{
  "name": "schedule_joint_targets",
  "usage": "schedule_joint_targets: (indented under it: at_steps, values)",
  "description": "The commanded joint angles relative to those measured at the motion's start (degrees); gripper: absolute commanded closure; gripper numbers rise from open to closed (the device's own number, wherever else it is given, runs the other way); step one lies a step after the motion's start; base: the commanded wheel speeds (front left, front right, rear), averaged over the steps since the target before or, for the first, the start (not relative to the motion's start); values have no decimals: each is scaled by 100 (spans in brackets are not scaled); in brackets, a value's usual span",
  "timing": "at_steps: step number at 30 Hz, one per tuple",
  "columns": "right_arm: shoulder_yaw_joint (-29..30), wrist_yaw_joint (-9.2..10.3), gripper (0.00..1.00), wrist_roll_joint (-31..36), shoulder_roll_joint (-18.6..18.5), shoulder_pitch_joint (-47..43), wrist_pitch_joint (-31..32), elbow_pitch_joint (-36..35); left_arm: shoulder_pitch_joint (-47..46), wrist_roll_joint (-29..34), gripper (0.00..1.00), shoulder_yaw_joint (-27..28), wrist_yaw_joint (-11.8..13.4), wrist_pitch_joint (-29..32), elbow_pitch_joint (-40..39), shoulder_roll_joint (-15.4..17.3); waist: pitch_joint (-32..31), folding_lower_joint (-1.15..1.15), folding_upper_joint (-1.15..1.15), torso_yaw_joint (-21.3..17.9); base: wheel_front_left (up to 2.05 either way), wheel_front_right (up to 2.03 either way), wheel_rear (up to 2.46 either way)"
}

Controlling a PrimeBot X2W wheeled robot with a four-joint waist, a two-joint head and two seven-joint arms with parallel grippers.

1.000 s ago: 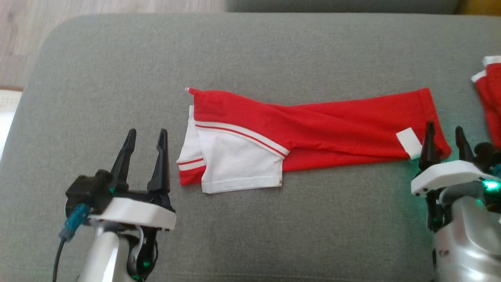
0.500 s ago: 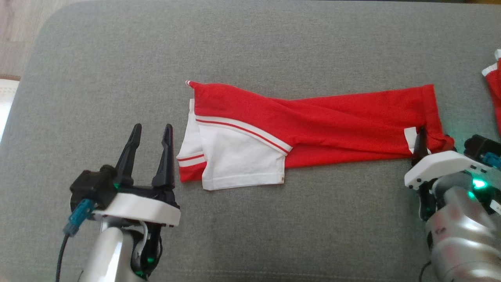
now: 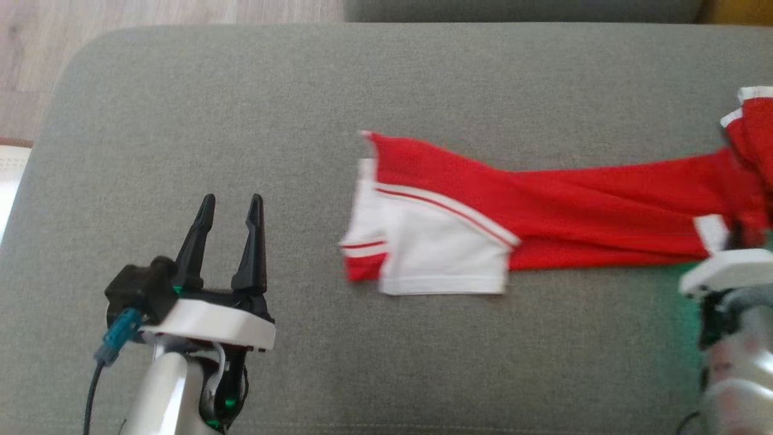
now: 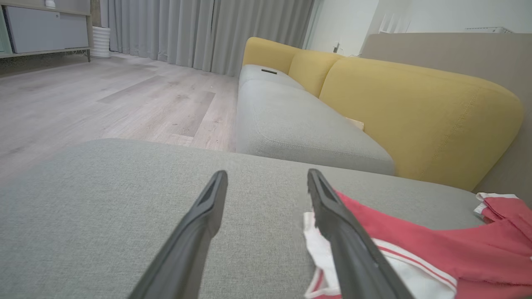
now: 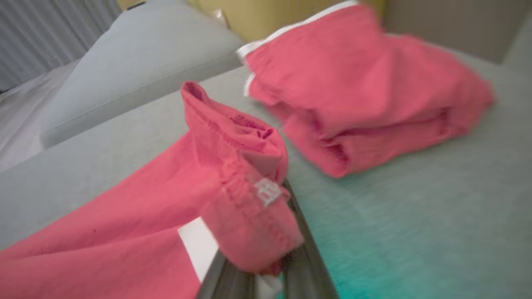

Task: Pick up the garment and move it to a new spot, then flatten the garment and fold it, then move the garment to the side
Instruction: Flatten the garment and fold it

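Garment (image 3: 543, 211), hem thinly pinched in right gripper (image 5: 266, 257) (left gripper (image 3: 230, 208) spread, empty), could slip free or ruck against nearby folded red pile (image 5: 365, 91).

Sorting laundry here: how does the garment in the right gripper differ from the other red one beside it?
The held garment lies stretched long across the cushion; the other garment sits in a compact folded pile. The held garment's hem is pinched in the right gripper; the other garment lies free. Both are red with white trim.
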State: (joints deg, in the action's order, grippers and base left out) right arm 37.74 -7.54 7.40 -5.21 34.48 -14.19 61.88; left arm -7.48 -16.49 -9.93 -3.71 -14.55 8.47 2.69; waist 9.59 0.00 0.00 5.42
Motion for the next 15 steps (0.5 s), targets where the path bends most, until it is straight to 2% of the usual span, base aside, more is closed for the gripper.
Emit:
schedule_joint_targets:
  at_steps: [1,4,8,12,13,15]
  values:
    - [215,5,100,288,-112,16,-37,-437,-137,-48,0,238,25,-45,-176,19,-71,0,0,-12,0,0,0]
    - [440,5,100,561,64,40,26,-752,-88,-63,0,243,26,-45,-167,19,-155,0,0,-28,0,0,0]
    - [196,5,100,592,213,155,64,-912,-30,-92,0,206,17,-45,-135,19,-301,0,0,-21,0,0,0]
    - [-807,5,100,-125,230,474,28,-392,0,-111,0,161,4,-45,-113,19,-455,0,0,47,0,0,0]
    - [-807,5,100,-125,230,474,28,-392,0,-111,0,161,4,-45,-113,19,-455,0,0,47,0,0,0]
    - [-1526,5,100,-776,231,705,-4,-5,18,-121,0,142,-4,-45,-96,19,-528,0,0,103,0,0,0]
